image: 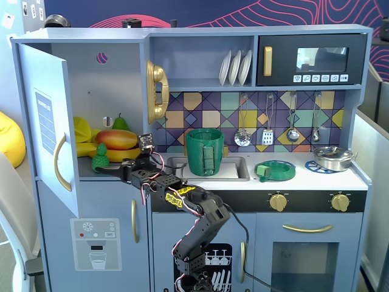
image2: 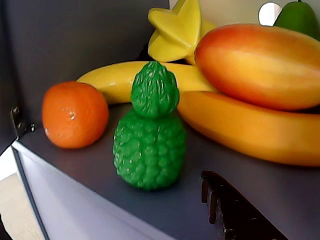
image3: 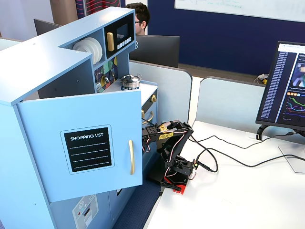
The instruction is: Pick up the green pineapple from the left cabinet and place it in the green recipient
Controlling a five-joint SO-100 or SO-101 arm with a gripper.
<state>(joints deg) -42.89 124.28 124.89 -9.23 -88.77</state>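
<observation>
Pineapple [image2: 149, 145] upright on cabinet [image: 115, 79] shelf, near front edge, beside orange [image2: 75, 115] and bananas [image2: 240, 125]. Gripper [image: 104, 170] reaching in just below it, open; only one toothed finger [image2: 235, 210] visible in wrist view. Pot [image: 204, 151] on countertop.

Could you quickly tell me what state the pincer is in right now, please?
Pincer: open and empty, at the shelf edge just in front of the pineapple, not touching it.
</observation>
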